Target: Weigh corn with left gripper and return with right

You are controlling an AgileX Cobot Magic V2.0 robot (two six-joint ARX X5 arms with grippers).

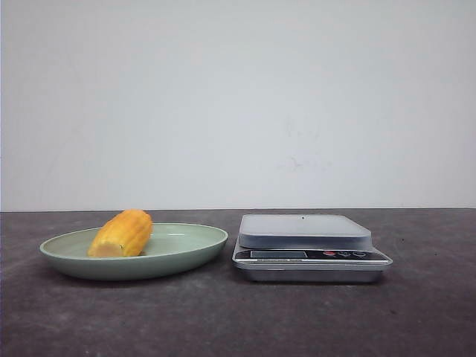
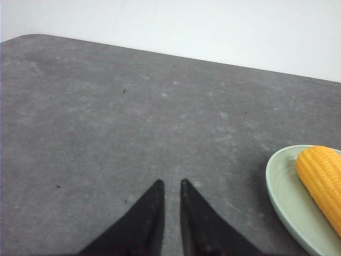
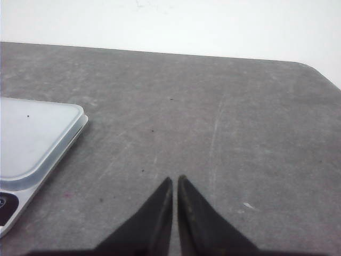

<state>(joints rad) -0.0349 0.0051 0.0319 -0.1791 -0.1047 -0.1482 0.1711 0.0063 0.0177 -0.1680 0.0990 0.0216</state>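
A dark grey, mottled bench (image 1: 238, 320) runs back to a plain white wall (image 1: 238, 97). On it, at 9 o'clock of the silver kitchen scale (image 1: 311, 249), sits a pale green plate (image 1: 186, 245), the two near each other but apart. The corn (image 1: 121, 233) lies on its side in the plate. The left gripper (image 2: 170, 184) hangs over bare bench beside the plate, its fingers (image 2: 146, 213) almost together, a thin gap between the tips, holding nothing. The right gripper (image 3: 175, 180) hangs beside the scale, fingers (image 3: 197, 218) nearly pressed together, empty.
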